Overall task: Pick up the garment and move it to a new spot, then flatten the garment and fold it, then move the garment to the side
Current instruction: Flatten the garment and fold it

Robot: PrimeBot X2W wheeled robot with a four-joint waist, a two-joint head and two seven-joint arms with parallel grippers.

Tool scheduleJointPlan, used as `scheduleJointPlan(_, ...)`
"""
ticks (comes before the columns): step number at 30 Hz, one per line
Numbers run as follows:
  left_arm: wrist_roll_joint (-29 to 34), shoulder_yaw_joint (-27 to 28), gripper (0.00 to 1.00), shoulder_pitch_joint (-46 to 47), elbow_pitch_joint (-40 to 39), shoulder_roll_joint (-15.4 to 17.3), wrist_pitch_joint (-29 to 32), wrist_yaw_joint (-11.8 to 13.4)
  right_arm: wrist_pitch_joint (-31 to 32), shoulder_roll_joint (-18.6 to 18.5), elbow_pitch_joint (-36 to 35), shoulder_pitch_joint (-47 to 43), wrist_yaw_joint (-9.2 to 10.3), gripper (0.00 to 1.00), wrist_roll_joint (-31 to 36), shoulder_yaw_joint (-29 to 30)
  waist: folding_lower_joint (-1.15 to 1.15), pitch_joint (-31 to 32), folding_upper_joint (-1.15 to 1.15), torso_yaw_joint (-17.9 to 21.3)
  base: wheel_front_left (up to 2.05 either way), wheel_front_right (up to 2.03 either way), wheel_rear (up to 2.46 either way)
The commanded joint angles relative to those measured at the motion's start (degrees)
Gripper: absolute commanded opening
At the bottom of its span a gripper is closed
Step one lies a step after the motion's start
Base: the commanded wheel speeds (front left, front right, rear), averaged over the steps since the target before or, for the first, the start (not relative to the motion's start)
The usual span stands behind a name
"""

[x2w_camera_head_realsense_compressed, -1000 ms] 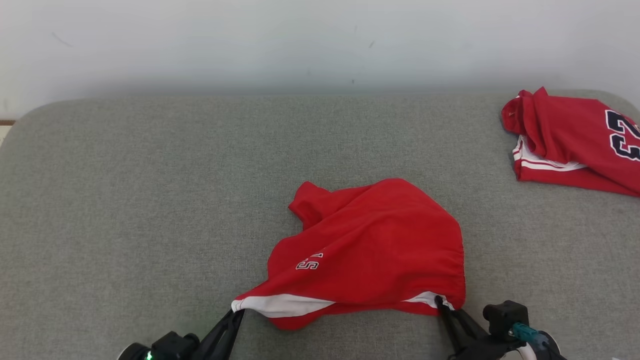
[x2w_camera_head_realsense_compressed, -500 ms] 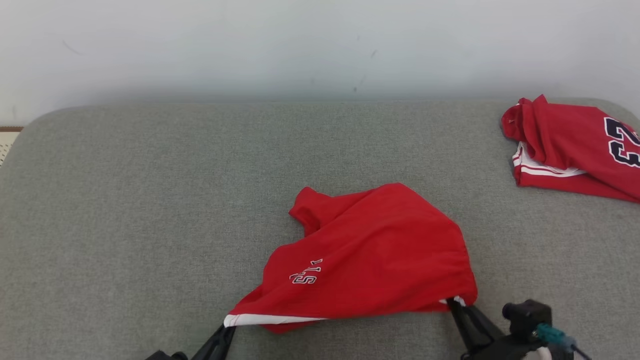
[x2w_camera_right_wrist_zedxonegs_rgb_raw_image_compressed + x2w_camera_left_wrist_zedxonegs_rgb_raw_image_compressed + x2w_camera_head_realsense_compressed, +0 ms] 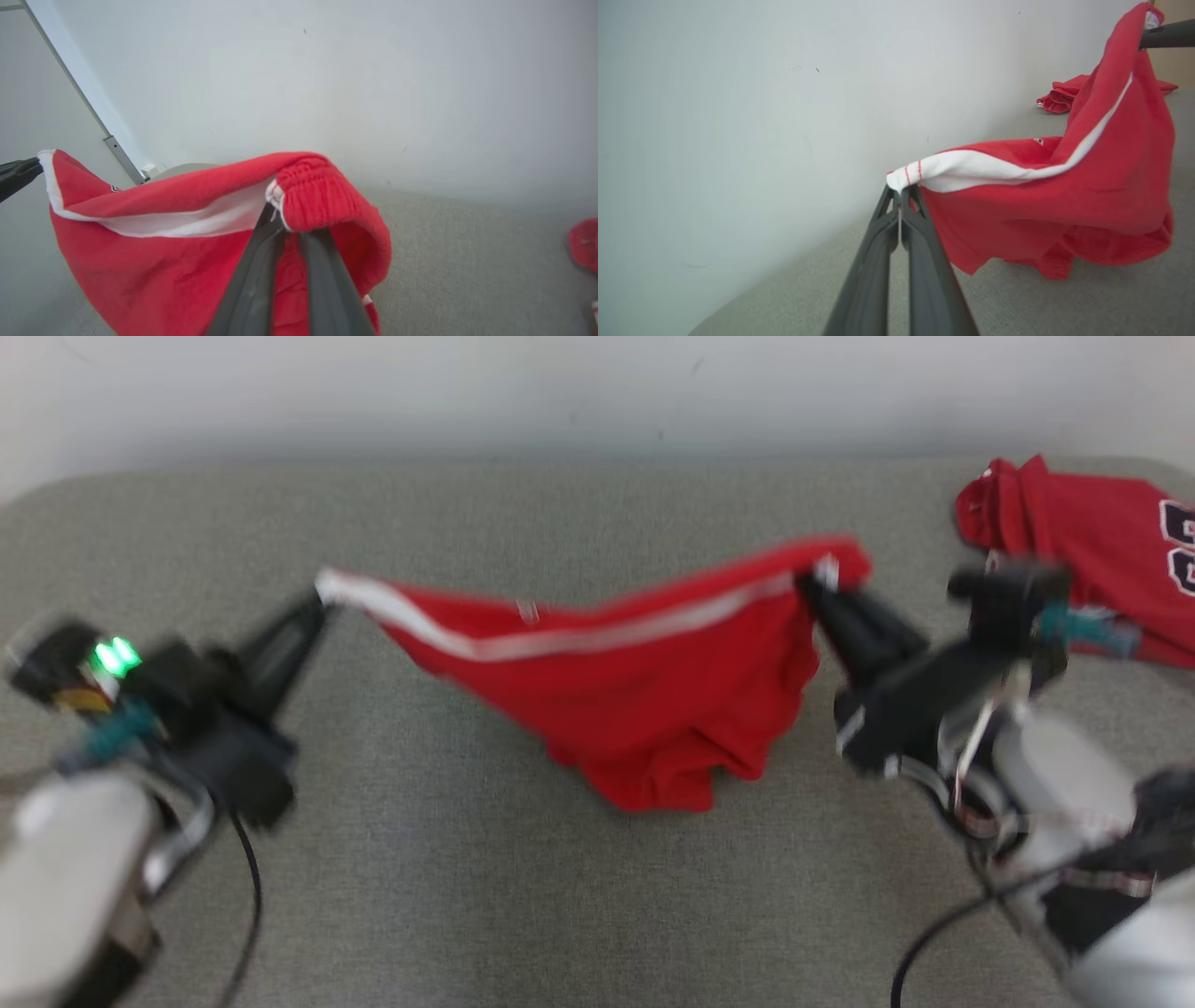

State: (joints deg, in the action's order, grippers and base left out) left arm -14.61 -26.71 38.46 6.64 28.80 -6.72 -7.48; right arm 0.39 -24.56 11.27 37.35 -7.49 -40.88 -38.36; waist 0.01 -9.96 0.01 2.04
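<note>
L claw [image 3: 320, 601], R claw [image 3: 810, 586] pinch garment [image 3: 644, 709], slung btwn.

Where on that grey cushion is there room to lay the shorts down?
Bare: the grey cushion's far-left stretch between wall and left gripper, and its near strip before the hanging red shorts. Crowded: the far-right corner, with a red jersey by the right gripper.
</note>
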Motion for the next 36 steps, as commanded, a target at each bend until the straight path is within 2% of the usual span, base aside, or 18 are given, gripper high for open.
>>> scheduleJointPlan(1,-1.73,-0.49,0.00,3.38,0.30,1.05,0.76,0.09,0.38,0.10,0.44,3.47,-0.01,0.00,-0.57,-0.17,-0.01,-5.13,-0.01,0.28,0.00,0.00,0.00)
scheduleJointPlan(8,-8.42,-7.48,0.00,29.85,7.82,5.91,3.85,0.09,4.42,4.45,11.83,29.99,-0.01,0.00,-8.16,-0.59,-0.01,-14.38,-0.01,0.64,0.00,0.00,0.00)
scheduleJointPlan(12,-10.07,-10.42,0.00,42.59,14.17,5.54,3.30,0.09,4.63,7.29,20.55,43.17,-0.01,0.00,-12.23,1.08,-0.01,-17.22,-0.01,0.39,0.00,0.00,0.00)
scheduleJointPlan(17,-10.99,-11.67,0.00,55.14,21.82,4.89,1.78,0.08,2.69,9.90,29.29,55.48,-0.01,0.00,-11.94,0.28,-0.01,-17.46,-0.01,0.73,0.00,0.00,0.00)
scheduleJointPlan(21,-10.28,-12.30,0.00,60.33,24.60,3.56,0.43,0.09,-0.11,10.32,33.01,60.66,-0.01,0.00,-11.23,-0.12,-0.01,-17.60,-0.01,0.69,0.00,0.00,0.00)
scheduleJointPlan(26,-8.79,-12.18,0.00,63.39,25.66,1.78,-2.60,1.66,-5.00,10.31,36.49,65.07,-0.01,0.00,-9.63,-3.04,-0.01,-19.25,-0.01,0.05,0.00,0.00,0.00)
scheduleJointPlan(32,-9.12,-13.57,0.00,59.99,26.31,1.86,-4.21,1.62,-4.87,8.75,36.15,62.75,-0.01,0.00,-12.27,-8.67,-0.01,-22.76,-0.01,-0.01,0.00,0.00,0.00)
scheduleJointPlan(36,-10.30,-12.89,0.00,54.30,23.64,2.67,-6.63,3.17,-4.37,6.07,32.36,58.12,-0.01,0.00,-14.98,-13.81,-0.01,-23.00,-0.01,-0.20,0.00,0.00,0.00)
